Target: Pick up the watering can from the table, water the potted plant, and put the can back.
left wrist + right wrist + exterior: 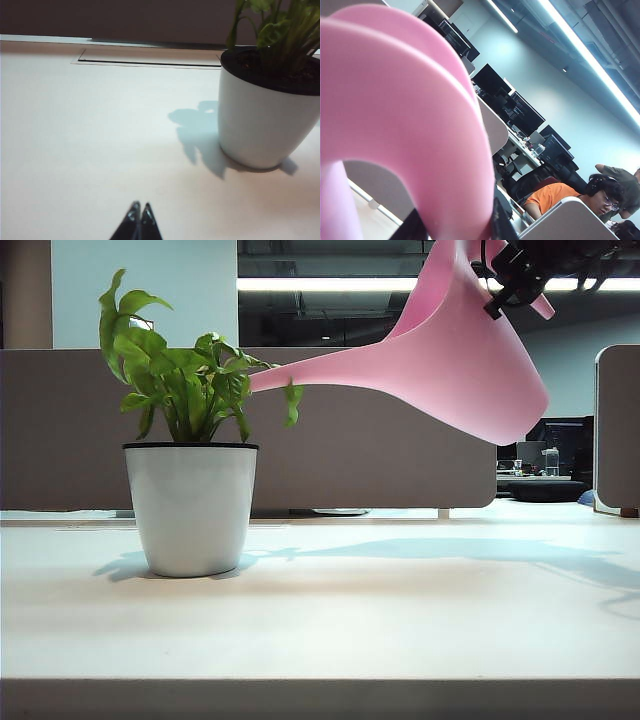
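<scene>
The right pincer (515, 285), at the upper right of the exterior view, is gripping the handle of the pink watering can (455, 365). The can is hanging tilted above the worktop (400, 620), its spout tip reaching into the leaves of the potted plant (190, 470) at left. The left pincer (138, 222) is resting fully closed and empty, low over the worktop.

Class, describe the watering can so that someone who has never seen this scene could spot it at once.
Start at the pale table and find the potted plant on its left. Held in the air by the right gripper, the watering can is tilted, its spout among the leaves. It is the only pink thing.
</scene>
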Robot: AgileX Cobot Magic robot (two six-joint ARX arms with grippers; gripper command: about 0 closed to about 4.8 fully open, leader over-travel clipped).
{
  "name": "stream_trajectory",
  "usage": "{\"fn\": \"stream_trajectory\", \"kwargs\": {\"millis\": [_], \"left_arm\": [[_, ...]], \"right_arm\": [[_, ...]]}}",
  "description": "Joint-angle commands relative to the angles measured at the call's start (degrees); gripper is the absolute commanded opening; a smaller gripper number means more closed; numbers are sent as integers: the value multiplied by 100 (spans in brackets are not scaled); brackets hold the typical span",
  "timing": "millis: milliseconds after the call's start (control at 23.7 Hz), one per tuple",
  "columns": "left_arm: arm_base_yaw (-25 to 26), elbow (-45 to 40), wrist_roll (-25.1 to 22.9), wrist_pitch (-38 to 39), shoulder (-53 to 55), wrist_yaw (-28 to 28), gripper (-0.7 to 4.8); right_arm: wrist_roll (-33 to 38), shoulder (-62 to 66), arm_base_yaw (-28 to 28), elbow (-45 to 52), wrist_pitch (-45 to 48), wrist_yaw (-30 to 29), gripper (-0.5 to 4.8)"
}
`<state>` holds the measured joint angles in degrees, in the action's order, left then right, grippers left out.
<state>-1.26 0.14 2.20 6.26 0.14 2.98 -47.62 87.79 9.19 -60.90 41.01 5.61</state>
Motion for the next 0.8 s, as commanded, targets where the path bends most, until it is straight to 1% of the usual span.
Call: {"fn": "stream_trajectory", "kwargs": {"millis": [42, 633, 802], "left_arm": [[4, 22, 0, -52, 2, 28, -5], [4, 22, -2, -52, 2, 26, -5], [4, 22, -2, -52, 2, 26, -5]], "right_arm": [[107, -164, 7, -216, 721, 50, 85], [138, -164, 50, -278, 678, -9, 85], [903, -164, 59, -275, 345, 258, 85]]}}
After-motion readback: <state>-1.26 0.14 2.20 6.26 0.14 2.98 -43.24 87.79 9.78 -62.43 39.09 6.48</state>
